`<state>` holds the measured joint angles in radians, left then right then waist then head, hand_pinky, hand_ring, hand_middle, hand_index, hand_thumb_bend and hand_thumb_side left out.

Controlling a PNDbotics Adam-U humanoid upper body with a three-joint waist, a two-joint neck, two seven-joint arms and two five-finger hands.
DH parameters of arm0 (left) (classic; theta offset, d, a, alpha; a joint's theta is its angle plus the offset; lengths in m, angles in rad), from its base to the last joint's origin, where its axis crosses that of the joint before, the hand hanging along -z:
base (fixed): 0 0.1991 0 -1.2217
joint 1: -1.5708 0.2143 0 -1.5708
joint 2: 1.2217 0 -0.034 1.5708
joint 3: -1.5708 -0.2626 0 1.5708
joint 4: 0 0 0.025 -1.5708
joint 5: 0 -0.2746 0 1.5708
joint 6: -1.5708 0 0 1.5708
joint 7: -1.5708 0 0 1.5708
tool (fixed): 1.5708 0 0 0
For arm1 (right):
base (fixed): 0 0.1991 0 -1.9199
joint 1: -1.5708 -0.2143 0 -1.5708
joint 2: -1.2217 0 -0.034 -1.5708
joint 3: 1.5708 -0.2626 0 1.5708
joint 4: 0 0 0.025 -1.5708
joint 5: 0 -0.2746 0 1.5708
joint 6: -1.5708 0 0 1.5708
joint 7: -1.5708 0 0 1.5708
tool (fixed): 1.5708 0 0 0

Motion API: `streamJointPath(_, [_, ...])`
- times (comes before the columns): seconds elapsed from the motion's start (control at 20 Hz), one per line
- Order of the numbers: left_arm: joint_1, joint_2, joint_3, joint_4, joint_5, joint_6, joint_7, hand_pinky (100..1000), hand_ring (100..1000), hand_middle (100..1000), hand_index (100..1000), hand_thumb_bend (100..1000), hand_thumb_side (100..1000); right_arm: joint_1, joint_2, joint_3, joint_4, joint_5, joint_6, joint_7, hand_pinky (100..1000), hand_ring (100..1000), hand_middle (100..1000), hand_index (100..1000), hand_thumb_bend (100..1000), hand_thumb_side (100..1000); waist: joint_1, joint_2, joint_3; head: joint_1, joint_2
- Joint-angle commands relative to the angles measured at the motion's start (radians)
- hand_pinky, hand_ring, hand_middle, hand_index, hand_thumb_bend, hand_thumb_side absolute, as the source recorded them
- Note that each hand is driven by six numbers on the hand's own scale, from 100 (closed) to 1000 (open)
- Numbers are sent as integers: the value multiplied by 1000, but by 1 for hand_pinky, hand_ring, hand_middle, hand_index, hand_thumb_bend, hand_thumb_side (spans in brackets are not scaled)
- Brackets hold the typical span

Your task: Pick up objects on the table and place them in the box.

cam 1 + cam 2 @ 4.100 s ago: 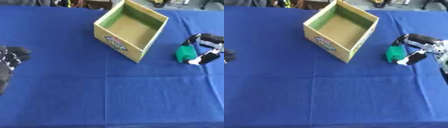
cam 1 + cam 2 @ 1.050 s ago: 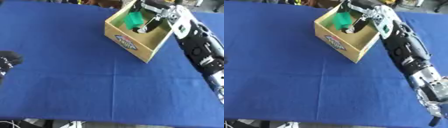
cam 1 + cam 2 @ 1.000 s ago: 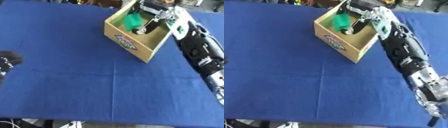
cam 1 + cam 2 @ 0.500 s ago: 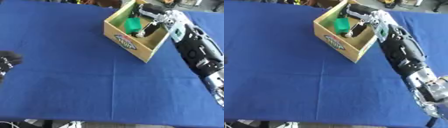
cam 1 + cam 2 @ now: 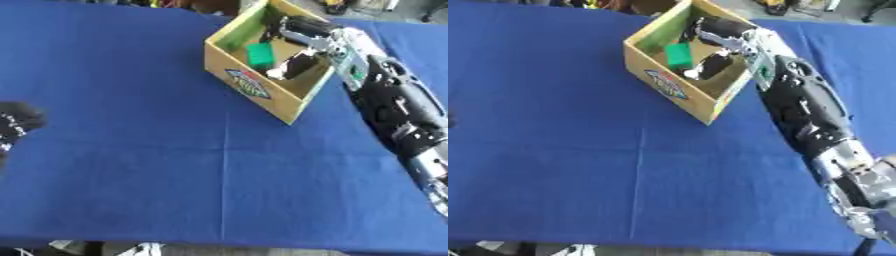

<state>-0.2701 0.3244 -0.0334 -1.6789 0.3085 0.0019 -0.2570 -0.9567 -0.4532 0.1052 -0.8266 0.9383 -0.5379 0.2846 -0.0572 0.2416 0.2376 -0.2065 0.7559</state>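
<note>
A yellow cardboard box (image 5: 254, 89) with a green inside wall and a printed label on its front stands open at the back middle of the blue table (image 5: 131, 165). A small green object (image 5: 260, 54) lies inside it, near the left wall. My right hand (image 5: 302, 31) reaches into the box from the right, fingers spread, with the fingertips above the box floor. The green object sits just left of the hand, apart from the fingers. My left hand (image 5: 16, 124) shows as a dark shape at the left edge, held above the table.
My right arm (image 5: 807, 110) stretches along the right side of the table from the lower right corner up to the box. Blue cloth covers the whole table. Clutter lies on the floor beyond the far edge.
My right hand carried the green object from the table's right side into the box. In the last second it sank lower and the green object now lies free on the box floor.
</note>
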Motion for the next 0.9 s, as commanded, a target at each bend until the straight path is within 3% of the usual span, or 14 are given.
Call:
streamJointPath(0.05, [-11, 11, 3, -16, -1, -1, -1, 841, 772, 602, 682, 392, 1000, -12, -21, -6, -7, 22, 0, -3, 784, 853, 885, 889, 100, 612, 4, -16, -3, -3, 5])
streamJointPath(0.3, [-10, 11, 4, -17, -1, -1, 0, 841, 772, 602, 682, 394, 1000, -7, -22, -7, -7, 31, 6, 8, 813, 895, 977, 957, 283, 720, 4, -18, -7, -1, 3])
streamJointPath(0.6, [-9, 11, 5, -16, -1, -1, 2, 841, 771, 602, 682, 395, 1000, -3, -26, -8, -27, 32, 9, -7, 828, 915, 1000, 972, 409, 787, 3, -20, -11, 2, 2])
streamJointPath(0.8, [-6, 12, 8, -17, -1, -1, 4, 841, 771, 601, 681, 396, 1000, 8, -43, -7, -102, -4, -5, -45, 824, 909, 988, 963, 366, 730, 3, -21, -21, 10, 2])
streamJointPath(0.9, [-4, 13, 11, -17, -1, -2, 7, 841, 771, 601, 681, 397, 1000, 24, -59, -10, -164, -79, -16, -70, 810, 881, 934, 931, 278, 667, 3, -21, -29, 17, 2])
